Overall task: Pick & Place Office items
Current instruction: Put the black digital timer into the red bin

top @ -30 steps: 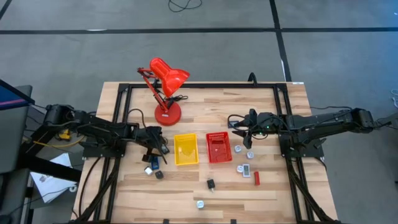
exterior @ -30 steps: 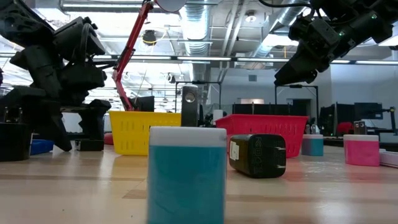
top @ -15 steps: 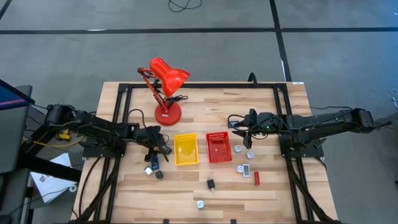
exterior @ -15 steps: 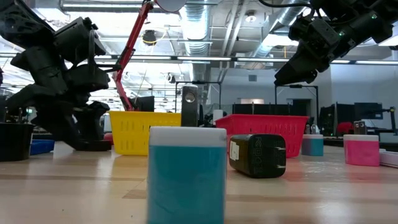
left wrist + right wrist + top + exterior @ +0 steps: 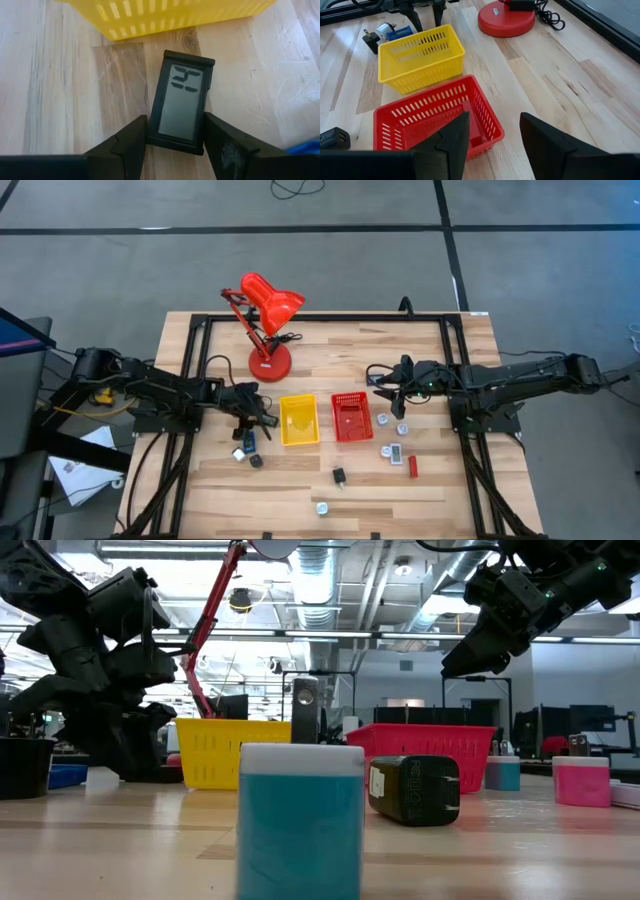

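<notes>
The wooden table (image 5: 330, 480) fills the middle of the high view, with the red desk lamp (image 5: 265, 315) at its upper left. At centre sit the yellow basket (image 5: 298, 420) and, beside it, the red basket (image 5: 352, 416). The left gripper (image 5: 175, 145) is low on the table left of the yellow basket, its jaws pressed against both sides of a black clock with a grey screen (image 5: 181, 102). The right gripper (image 5: 492, 135) hangs above the red basket's right edge, jaws apart and holding nothing. Small office items (image 5: 397, 452) lie scattered across the lower centre.
</notes>
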